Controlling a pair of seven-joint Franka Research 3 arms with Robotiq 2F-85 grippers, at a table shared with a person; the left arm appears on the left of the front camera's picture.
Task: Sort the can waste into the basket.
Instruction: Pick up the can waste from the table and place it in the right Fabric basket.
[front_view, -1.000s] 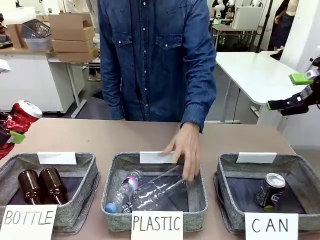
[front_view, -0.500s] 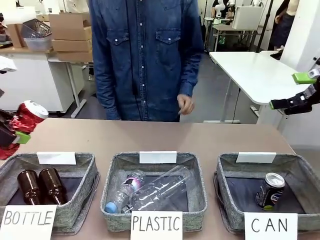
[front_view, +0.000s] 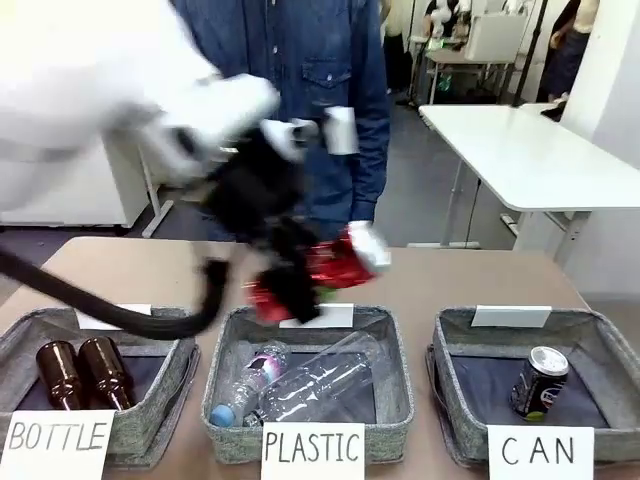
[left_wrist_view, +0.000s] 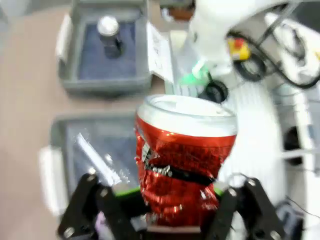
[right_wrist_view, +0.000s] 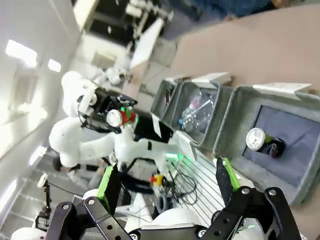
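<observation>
1. CAN basket (front_view: 470, 340): standing at the near right of the table, its "CAN" sign at the front edge. The dark can (front_view: 540, 382) is already standing inside, leaning slightly toward the right wall. This basket is also showing in the left wrist view (left_wrist_view: 70, 50).
2. PLASTIC basket (front_view: 392, 345): sitting in the middle, holding clear bottles (front_view: 310, 385). It is lying directly under the carried can.
3. BOTTLE basket (front_view: 150, 330): sitting at the left, holding two brown bottles (front_view: 85, 370).
4. Left gripper (front_view: 290, 285): reaching across the middle, blurred, clamping the dented red can (front_view: 335, 262) low on its body. In the wrist view the fingers (left_wrist_view: 125, 192) are pressing both sides of the red can (left_wrist_view: 182, 160).
5. Red can: hanging in the air above the back rim of the PLASTIC basket, not yet over the CAN basket.
6. Right gripper (right_wrist_view: 167, 187): jaws spread wide, holding nothing, looking down on the baskets from high and to the side.
7. Person (front_view: 300, 60): standing at the far edge, behind the arm.
8. Risk, as judged: letting go too soon would be dropping the can among the plastic. The crumpled wall is offering a poor grip, so it could be slipping. Falling onto the dark can could be tipping it.
</observation>
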